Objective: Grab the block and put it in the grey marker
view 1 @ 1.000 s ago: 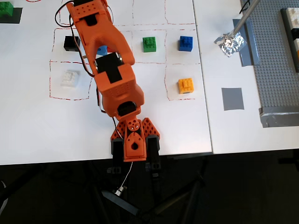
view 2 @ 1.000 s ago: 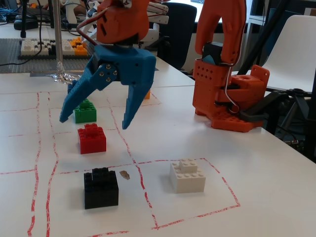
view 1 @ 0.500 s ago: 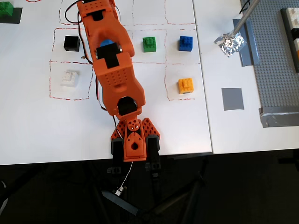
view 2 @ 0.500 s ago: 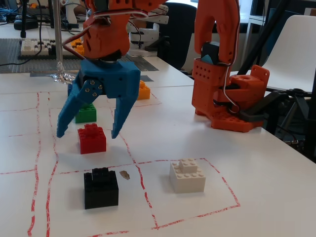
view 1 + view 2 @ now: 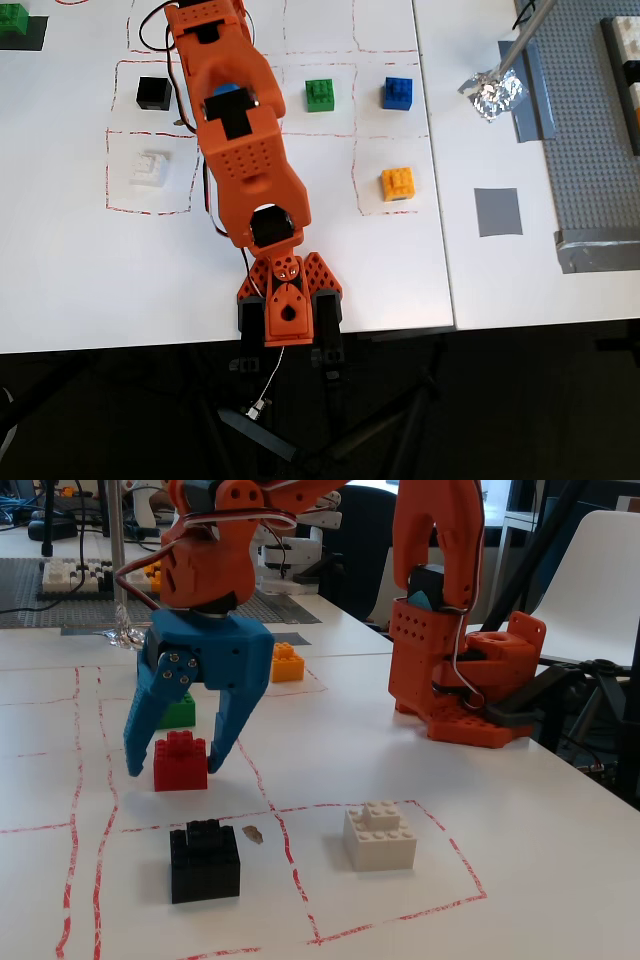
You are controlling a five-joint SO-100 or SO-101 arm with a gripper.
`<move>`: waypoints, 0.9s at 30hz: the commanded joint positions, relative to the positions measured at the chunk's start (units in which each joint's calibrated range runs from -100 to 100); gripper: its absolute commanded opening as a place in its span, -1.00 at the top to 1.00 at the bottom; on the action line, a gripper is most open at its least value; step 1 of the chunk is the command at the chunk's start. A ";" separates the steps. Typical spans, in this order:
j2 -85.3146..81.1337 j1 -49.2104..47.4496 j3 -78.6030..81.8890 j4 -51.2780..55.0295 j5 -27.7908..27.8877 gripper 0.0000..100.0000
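In the fixed view the black brick (image 5: 204,861) lies nearest; at its 12 o'clock the gripper (image 5: 170,768) stands wide apart around the block (image 5: 180,761), not clamped.

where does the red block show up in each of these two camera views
Overhead view: the red block is not visible; the orange arm covers the spot between the black brick and the green brick.
Fixed view: the red block sits left of centre on the white table, between the open fingers of the blue gripper.
Shared landmark: the black brick, which shows in both.
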 commanded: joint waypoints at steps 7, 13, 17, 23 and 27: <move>-7.91 2.69 1.36 -2.32 0.93 0.84; -12.04 2.86 1.63 -4.28 1.32 0.99; -15.06 2.42 -4.89 -0.12 1.47 0.99; -21.61 1.45 -12.42 8.37 1.76 1.00; -28.50 2.51 -12.15 17.10 1.90 1.00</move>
